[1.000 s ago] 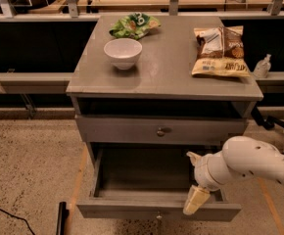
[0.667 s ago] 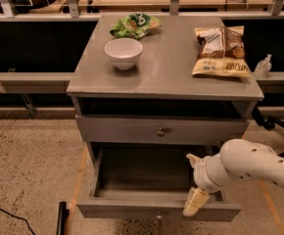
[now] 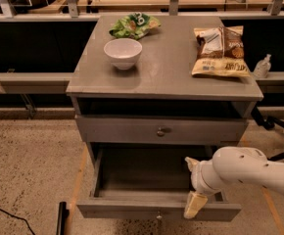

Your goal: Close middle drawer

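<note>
Just below my white two-finger gripper (image 3: pixel 193 185), spread and empty, lies the front panel of the open grey wooden middle drawer (image 3: pixel 117 210). I'd push it straight back into the grey wooden cabinet (image 3: pixel 166 67).

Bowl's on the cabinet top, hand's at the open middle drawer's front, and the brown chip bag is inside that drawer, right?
No: the camera view shows the chip bag on the cabinet top, not inside the middle drawer. The bowl is on top and the hand is at the drawer's front.
</note>
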Robot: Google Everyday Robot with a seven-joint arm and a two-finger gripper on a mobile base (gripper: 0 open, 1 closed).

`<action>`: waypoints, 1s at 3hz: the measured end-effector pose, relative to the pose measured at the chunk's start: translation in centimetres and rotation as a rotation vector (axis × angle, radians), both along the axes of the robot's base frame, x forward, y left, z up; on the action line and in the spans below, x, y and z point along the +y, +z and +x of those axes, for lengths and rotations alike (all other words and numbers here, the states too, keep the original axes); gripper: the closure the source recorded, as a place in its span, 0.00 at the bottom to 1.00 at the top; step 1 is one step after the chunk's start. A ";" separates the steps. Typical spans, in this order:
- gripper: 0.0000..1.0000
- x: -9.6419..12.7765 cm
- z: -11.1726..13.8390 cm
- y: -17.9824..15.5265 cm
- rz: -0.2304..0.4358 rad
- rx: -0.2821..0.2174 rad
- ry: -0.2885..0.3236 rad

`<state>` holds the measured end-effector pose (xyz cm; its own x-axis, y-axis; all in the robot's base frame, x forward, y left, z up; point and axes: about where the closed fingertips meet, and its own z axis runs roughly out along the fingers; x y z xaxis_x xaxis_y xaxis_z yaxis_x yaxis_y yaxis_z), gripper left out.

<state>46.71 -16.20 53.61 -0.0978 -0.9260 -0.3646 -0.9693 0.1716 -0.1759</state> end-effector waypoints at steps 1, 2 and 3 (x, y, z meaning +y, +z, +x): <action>0.00 -0.1 1.0 -2.4 -0.015 -0.022 0.022; 0.00 0.1 1.9 -5.1 -0.030 -0.029 0.042; 0.18 0.2 2.3 -6.9 -0.045 -0.037 0.050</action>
